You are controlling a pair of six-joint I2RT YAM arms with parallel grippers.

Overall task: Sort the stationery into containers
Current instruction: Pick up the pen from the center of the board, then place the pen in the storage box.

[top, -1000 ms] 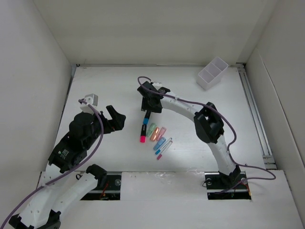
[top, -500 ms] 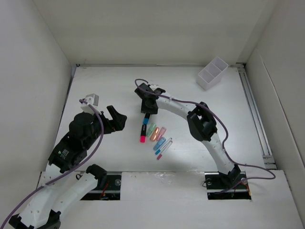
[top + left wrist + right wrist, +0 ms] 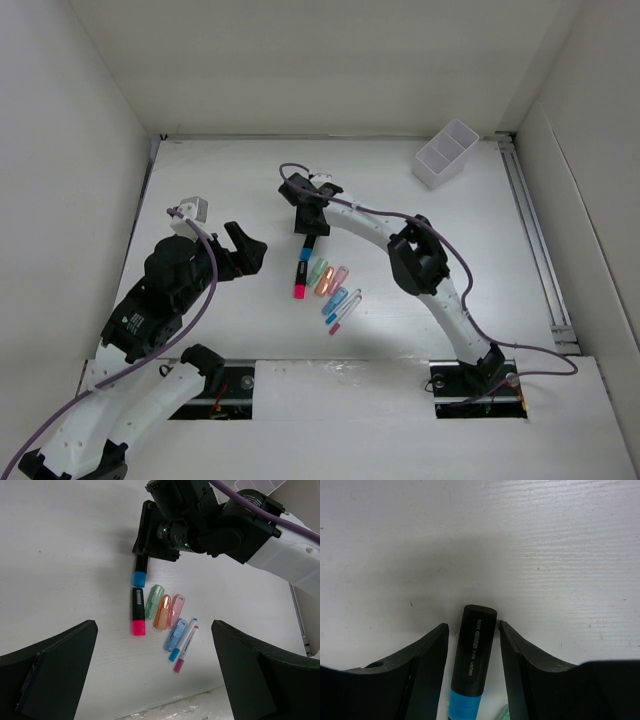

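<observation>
A black marker with a blue band [image 3: 475, 645] lies on the table between the fingers of my right gripper [image 3: 473, 625]. The jaws are open, with thin gaps on both sides. In the overhead view that gripper [image 3: 308, 222] sits over the marker's far end. A black piece with a pink end [image 3: 137, 612] lies in line just below it. Beside them lie green [image 3: 154, 601], orange [image 3: 162, 612], pink [image 3: 176, 610] and blue [image 3: 176, 634] stubby pieces and two thin white pens [image 3: 186, 639]. My left gripper [image 3: 243, 250] hangs wide open left of the group. The white three-compartment box [image 3: 446, 153] stands far right.
White walls enclose the table on three sides. A metal rail [image 3: 535, 240] runs along the right edge. The right arm [image 3: 420, 255] arches over the table right of the stationery, its purple cable trailing along it.
My right gripper has narrowed its jaws and shifted a little left and farther along the marker. The marker and the other pieces have not moved. The left arm is still.
</observation>
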